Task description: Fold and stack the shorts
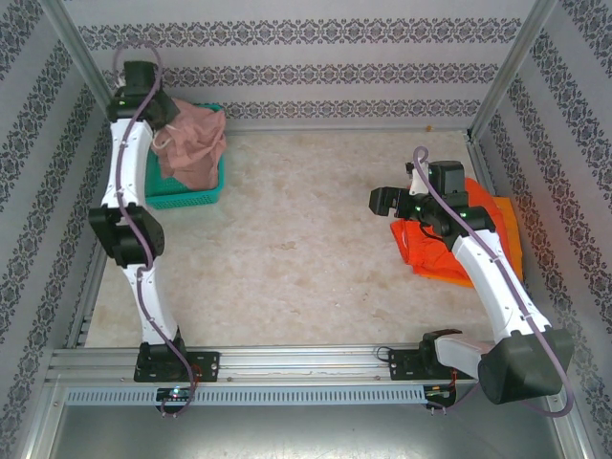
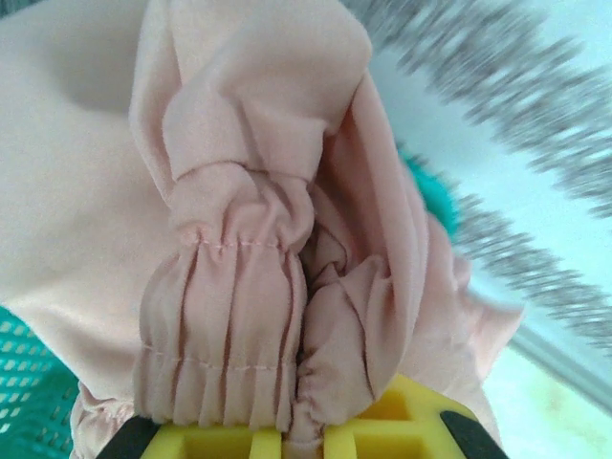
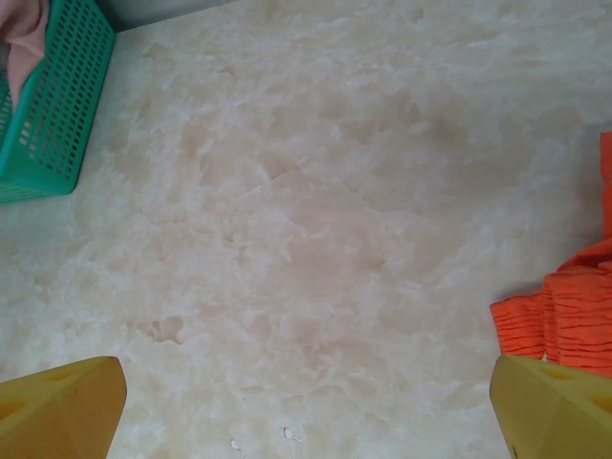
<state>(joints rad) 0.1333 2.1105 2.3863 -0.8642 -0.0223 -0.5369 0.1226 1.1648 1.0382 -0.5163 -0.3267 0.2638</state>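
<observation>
On the pale marbled tabletop [image 1: 287, 277], boxed in by patterned walls [image 1: 306, 72], there are three shorts and one teal basket [image 1: 182, 196]. At far left the left gripper [image 2: 287, 442] is pinched tight on the dusty pink shorts [image 1: 196, 143] bunched over that basket. At right the right gripper [image 1: 387, 201] hovers wide open and empty, just beside the red-orange shorts [image 1: 426, 251] lying on the yellow-orange shorts [image 1: 507, 229].

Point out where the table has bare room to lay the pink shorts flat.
The broad middle of the table is bare, from the teal basket across to the red-orange shorts. Crowded: the far-left corner, where the pink shorts fill the basket, and the right edge by the right gripper.
</observation>
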